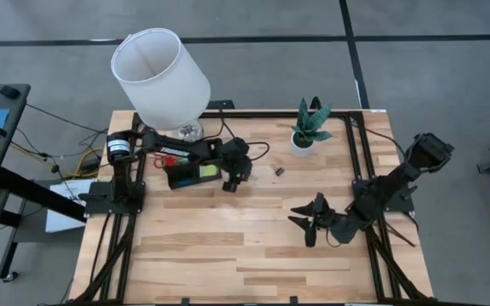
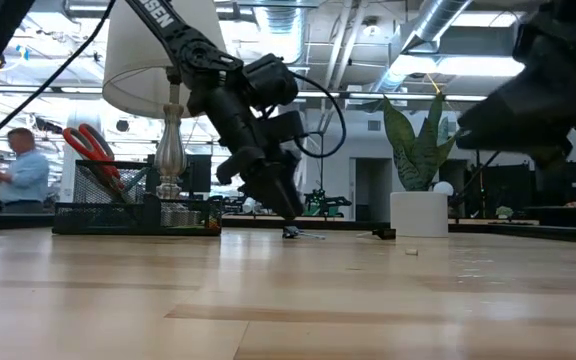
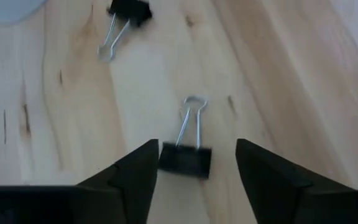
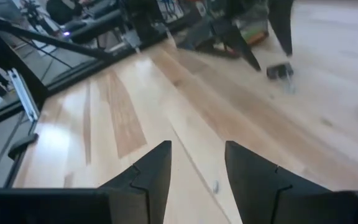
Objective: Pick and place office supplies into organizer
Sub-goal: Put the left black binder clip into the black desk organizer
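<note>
My left gripper is open and points down at the table just right of the black organizer. Its fingers stand on either side of a small black binder clip that lies flat on the wood with its wire handles pointing away. The clip sits close to one finger. A second binder clip lies farther off, also seen in the high view. Red-handled scissors stand upright in the organizer. My right gripper is open, moving above the table's right half.
A white-shaded lamp stands at the far left behind the organizer, and a small potted plant sits near the far edge. Bare wood spreads across the near half of the table. A person stands in the room beyond.
</note>
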You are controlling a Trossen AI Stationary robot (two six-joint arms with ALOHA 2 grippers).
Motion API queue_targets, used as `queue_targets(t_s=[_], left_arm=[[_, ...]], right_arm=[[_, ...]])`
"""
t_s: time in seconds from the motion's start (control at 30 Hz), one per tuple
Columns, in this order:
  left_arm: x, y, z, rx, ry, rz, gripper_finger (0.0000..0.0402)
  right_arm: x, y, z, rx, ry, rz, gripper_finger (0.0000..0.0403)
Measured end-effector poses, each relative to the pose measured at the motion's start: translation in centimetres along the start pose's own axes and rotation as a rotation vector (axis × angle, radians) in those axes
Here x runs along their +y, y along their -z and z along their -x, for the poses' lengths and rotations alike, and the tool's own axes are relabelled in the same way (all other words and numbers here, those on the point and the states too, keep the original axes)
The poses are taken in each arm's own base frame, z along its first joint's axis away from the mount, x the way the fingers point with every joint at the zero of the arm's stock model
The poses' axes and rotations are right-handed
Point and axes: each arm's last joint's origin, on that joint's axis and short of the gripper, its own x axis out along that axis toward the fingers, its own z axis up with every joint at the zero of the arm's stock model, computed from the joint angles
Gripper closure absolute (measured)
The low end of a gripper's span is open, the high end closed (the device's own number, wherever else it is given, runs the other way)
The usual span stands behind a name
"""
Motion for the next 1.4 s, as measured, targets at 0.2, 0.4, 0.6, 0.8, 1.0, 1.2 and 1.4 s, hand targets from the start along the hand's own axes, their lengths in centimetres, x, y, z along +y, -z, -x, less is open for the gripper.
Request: queue_targets(t_s=[0.2,0.4,0.6,0.8,1.0,1.2,1.4], left_arm=[[0.1,0.3,0.1,0.040,0.004,0.010,0.0156],[0.4,0.5,-0.4,0.028,-0.010,0.009,0.0135],[0.3,1.2,-1.7,0.048,0.015,0.034,0.0133],[0.3,1.4,-2.0,0.050,0.030,0.069,0.0137],[0.2,1.6,-2.1,0.066,0.038,0.101,0.0166],[0.0,1.7,-2.1,0.078,0.047,0.134,0.0232],[-0.1,1.6,-2.2,0.084,0.035,0.270,0.0277]], right_arm=[[-0.1,1.1,-0.5,0.019,0.016,-0.026,0.0259],[0.1,0.7,-0.9,-0.016,0.005,-0.020,0.0259],[0.1,0.2,-1.3,-0.016,-0.022,-0.028,0.0259],[0.1,0.0,-1.4,-0.017,-0.033,-0.040,0.0259],[0.1,0.0,-1.4,-0.016,-0.035,-0.040,0.0259],[0.2,0.0,-1.4,-0.017,-0.036,-0.042,0.0259],[0.1,0.1,-1.4,-0.014,-0.031,-0.036,0.0259]])
